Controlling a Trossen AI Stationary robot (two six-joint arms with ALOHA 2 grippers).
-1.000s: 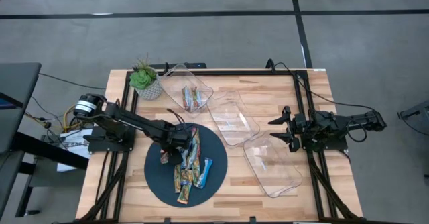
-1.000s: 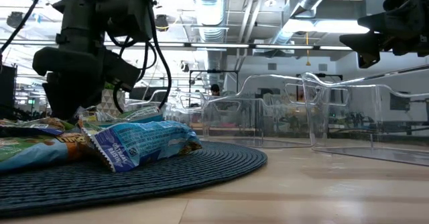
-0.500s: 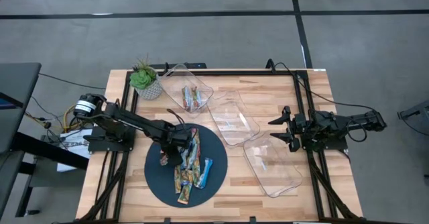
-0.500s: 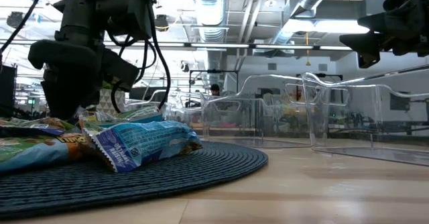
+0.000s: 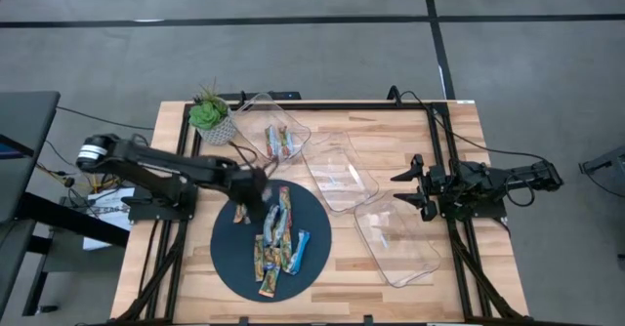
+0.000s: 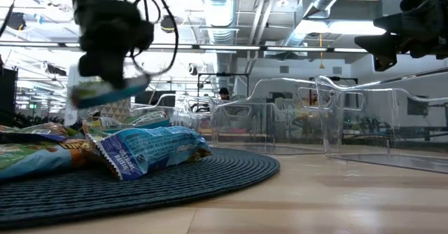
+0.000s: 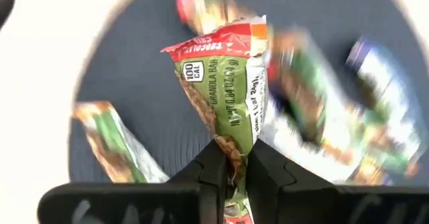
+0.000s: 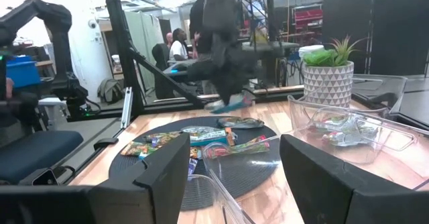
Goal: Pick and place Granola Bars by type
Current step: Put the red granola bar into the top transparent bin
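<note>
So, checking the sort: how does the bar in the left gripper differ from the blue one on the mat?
The green-and-red granola bar is pinched at one end by the shut left gripper and hangs above the mat; the blue granola bar lies flat on the dark round mat, untouched. Both have crinkly shiny wrappers.

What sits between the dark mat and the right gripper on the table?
In the high view, two clear trays: the middle tray and the near-right tray lie between the mat and the waiting right gripper.
</note>
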